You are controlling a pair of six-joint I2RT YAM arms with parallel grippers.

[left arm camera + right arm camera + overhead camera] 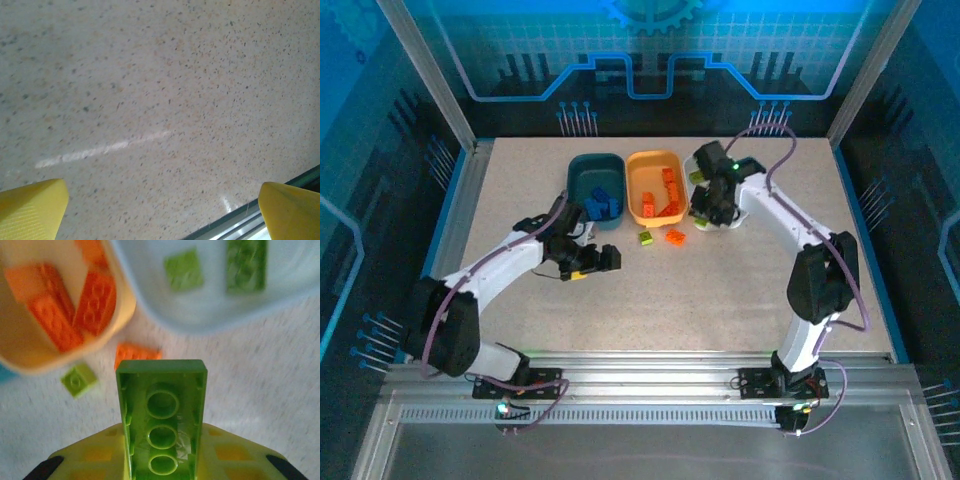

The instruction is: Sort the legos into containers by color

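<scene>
Lime green brick (161, 420) sat clamped in the right hand (161, 460), its long axis running straight out from the grip. It pointed at the white tub (215, 310) just ahead and slightly right, where two green pieces (184, 269) lay. The left hand (162, 207) hung spread wide over bare desk (150, 90) — the farther arm from that tub.
</scene>
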